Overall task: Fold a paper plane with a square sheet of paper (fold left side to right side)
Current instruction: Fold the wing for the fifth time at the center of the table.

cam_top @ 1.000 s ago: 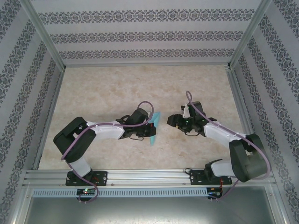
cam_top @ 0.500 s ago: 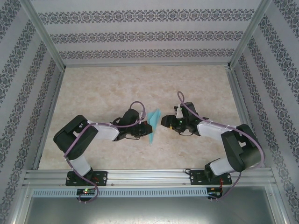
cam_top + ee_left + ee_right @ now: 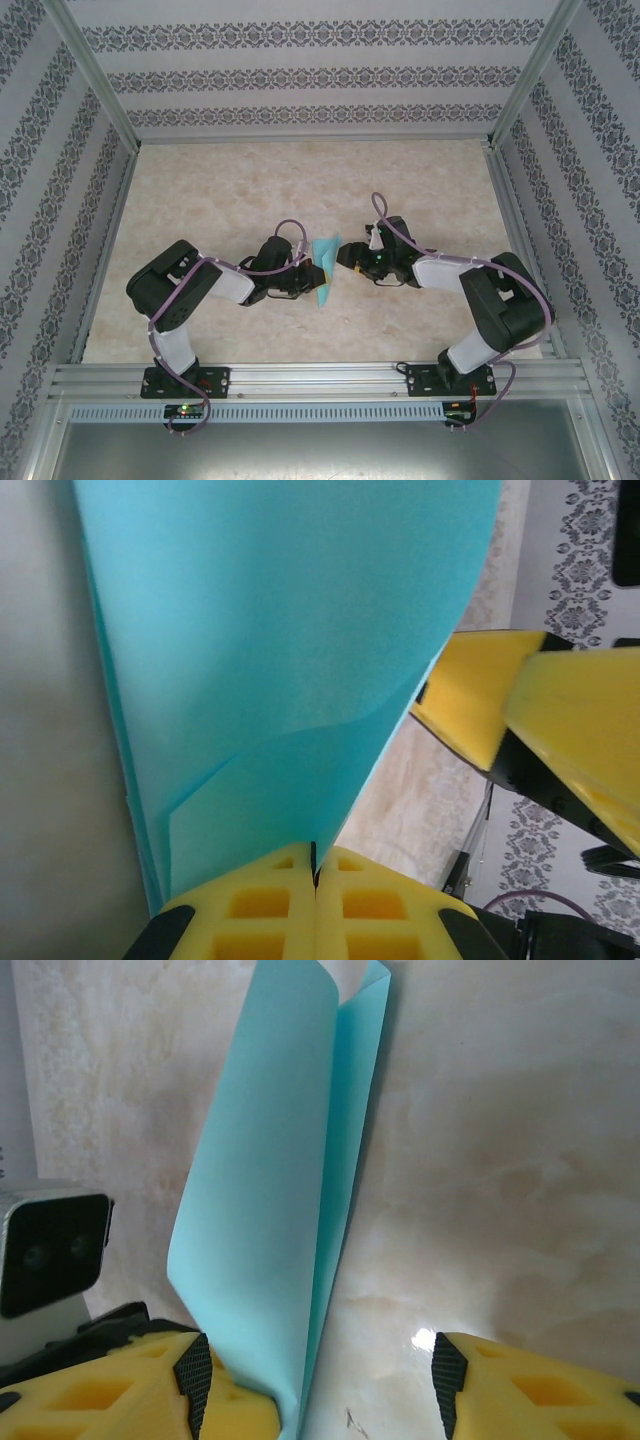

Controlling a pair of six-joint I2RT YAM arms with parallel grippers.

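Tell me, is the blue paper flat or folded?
Folded. The blue paper doubles over itself in loose layers, pinched in the shut left gripper.

Bright, even light, soft shadows

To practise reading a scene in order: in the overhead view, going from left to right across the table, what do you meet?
left arm → left gripper, shut on the paper → sheet of paper, folded over → right gripper, open → right arm
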